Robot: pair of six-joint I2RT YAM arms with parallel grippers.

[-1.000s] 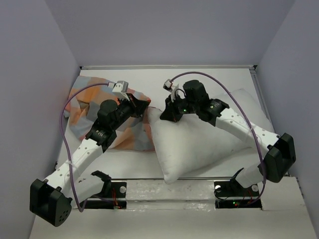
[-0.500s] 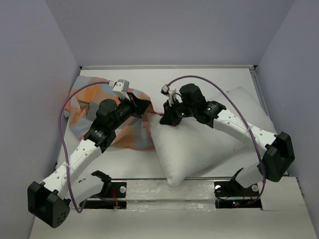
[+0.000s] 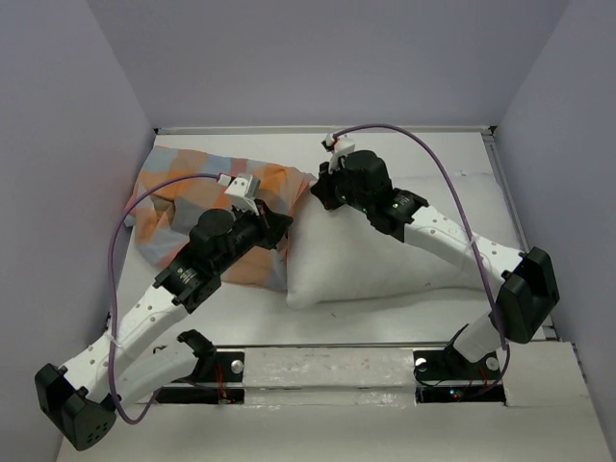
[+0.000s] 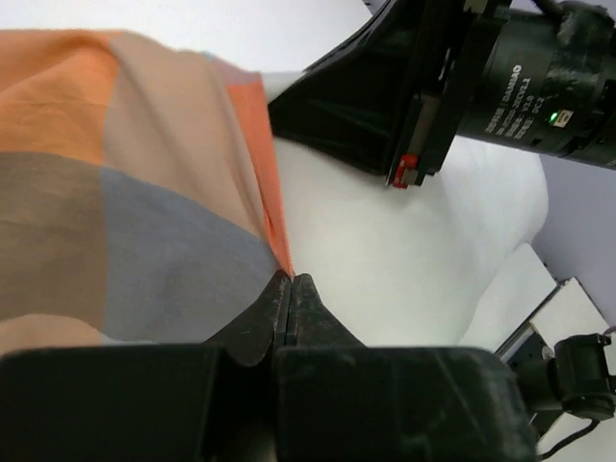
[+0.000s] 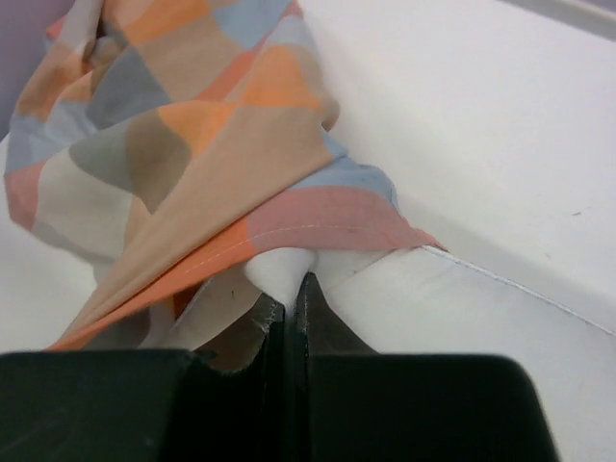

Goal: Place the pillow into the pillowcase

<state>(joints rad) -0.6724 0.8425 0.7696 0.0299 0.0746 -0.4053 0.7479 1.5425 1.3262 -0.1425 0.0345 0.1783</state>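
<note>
The checked pillowcase (image 3: 192, 197) lies at the left of the table, its orange-hemmed mouth facing right. The white pillow (image 3: 385, 265) lies to its right, its far-left corner at the mouth. My left gripper (image 3: 281, 224) is shut on the pillowcase's orange hem (image 4: 274, 217), jaws pressed together (image 4: 291, 281). My right gripper (image 3: 317, 192) is shut on the pillow's corner (image 5: 284, 269), which sits just under the pillowcase's hem (image 5: 318, 226). In the left wrist view the pillow (image 4: 395, 250) fills the right side, with the right gripper's black body (image 4: 433, 87) above it.
The white table (image 3: 423, 154) is boxed in by grey walls at the left, back and right. Both arm bases (image 3: 452, 371) stand on a plate at the near edge. A purple cable (image 3: 130, 221) loops over each arm.
My right gripper has carried the pillow's corner farther back, up to the pillowcase's mouth. The pillow has swung flatter across the table. The pillowcase has stretched a little to the right.
</note>
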